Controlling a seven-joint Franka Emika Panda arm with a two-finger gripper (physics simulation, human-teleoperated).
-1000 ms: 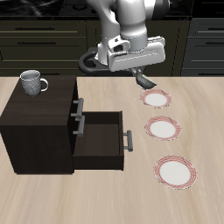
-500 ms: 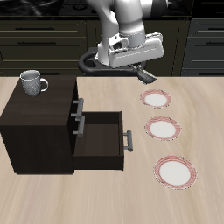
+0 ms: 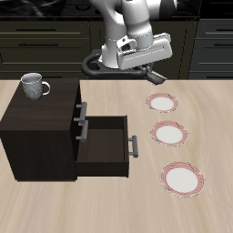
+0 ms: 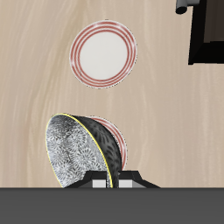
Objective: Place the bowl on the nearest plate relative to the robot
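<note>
My gripper (image 3: 152, 75) is shut on the rim of the bowl (image 3: 155, 79) and holds it tilted in the air above the table's back part. In the wrist view the bowl (image 4: 80, 149) shows its speckled white-grey inside and dark outer wall, clamped at my gripper (image 4: 108, 178). Three red-rimmed plates lie in a row. The back plate (image 3: 165, 103) is nearest the robot's base and lies just below and beside the bowl. The bowl mostly hides it in the wrist view (image 4: 122, 138). The middle plate (image 3: 169, 134) shows whole in the wrist view (image 4: 103, 51). The front plate (image 3: 183, 178) lies near the front edge.
A dark wooden cabinet (image 3: 41, 127) stands on the table, its bottom drawer (image 3: 107, 146) pulled open toward the plates. A grey-white mug (image 3: 35, 85) stands on top of the cabinet. The cabinet's edge shows in the wrist view (image 4: 208, 35).
My gripper has risen a little with the bowl in it and shifted slightly toward the plates' side. The plates, the cabinet and the mug have not moved.
</note>
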